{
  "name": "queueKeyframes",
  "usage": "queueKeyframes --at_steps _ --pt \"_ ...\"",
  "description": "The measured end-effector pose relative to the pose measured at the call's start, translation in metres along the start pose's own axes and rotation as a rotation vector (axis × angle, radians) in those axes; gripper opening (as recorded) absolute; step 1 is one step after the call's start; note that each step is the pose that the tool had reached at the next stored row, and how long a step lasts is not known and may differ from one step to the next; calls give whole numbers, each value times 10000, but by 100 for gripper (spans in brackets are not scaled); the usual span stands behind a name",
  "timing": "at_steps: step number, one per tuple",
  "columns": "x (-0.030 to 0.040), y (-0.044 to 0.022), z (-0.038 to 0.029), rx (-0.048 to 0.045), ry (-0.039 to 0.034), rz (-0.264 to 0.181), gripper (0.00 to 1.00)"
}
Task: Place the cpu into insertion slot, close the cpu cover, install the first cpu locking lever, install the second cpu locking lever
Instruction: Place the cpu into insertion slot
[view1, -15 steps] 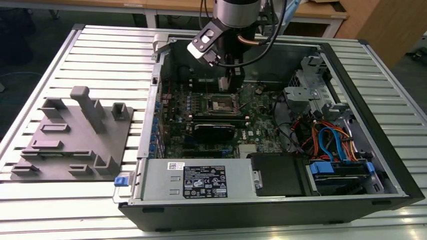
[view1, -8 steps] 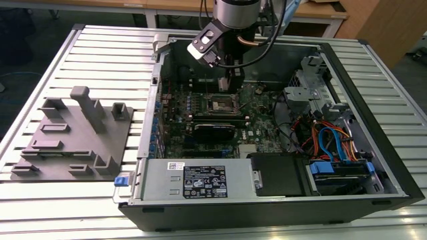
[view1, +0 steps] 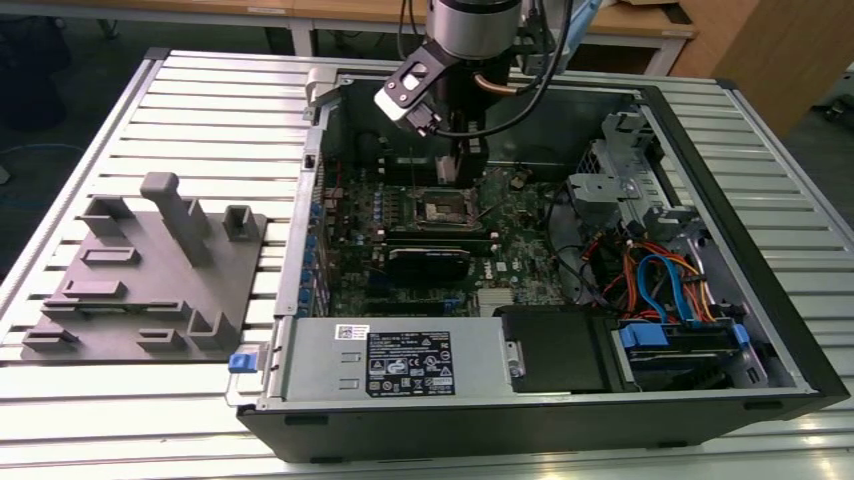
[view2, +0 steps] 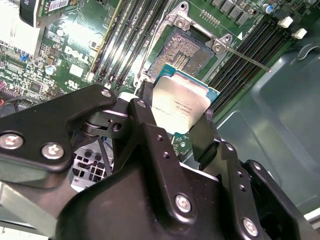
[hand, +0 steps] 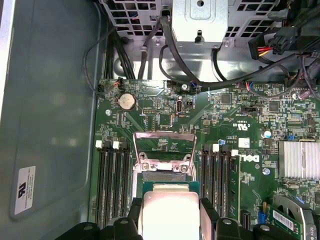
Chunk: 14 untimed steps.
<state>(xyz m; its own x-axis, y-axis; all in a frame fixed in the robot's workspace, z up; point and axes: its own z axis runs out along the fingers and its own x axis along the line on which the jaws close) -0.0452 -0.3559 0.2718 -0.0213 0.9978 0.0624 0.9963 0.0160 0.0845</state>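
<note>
The hand (view2: 175, 119) is closest to the lens in both wrist views, its two black fingers (view2: 152, 140) closed onto opposite edges of the cpu (view2: 181, 100). The chip is pinched flat between them with its silver-grey metal top facing the camera and a green border showing around it. It hangs above the green motherboard (hand: 150, 112), just beside the insertion slot (view2: 187, 50) and not seated in it. The slot's dark recessed centre is bare inside its silver rim. In the first wrist view the cpu cover (hand: 165, 135) stands swung up on its hinge at the slot's far side, with the board visible through its square window. A thin locking lever (view2: 250, 60) juts out free from one corner of the slot. Rows of black memory slots (hand: 112, 175) run along both sides of it.

In the exterior view the arm (view1: 474, 25) reaches down into an open computer case (view1: 534, 425) lying on its side on a slatted metal counter (view1: 200, 90). A grey power supply box (view1: 387, 360) fills the case's near corner, and a grey fixture plate (view1: 147, 290) with upright blocks lies on the counter at the exterior view's left, apart from the case
</note>
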Motion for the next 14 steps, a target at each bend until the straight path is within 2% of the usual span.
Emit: queueKeyframes --at_steps 9,14 --pt "-2 -4 25 -1 1 0 54" --pt "-5 -26 88 0 -13 0 54"
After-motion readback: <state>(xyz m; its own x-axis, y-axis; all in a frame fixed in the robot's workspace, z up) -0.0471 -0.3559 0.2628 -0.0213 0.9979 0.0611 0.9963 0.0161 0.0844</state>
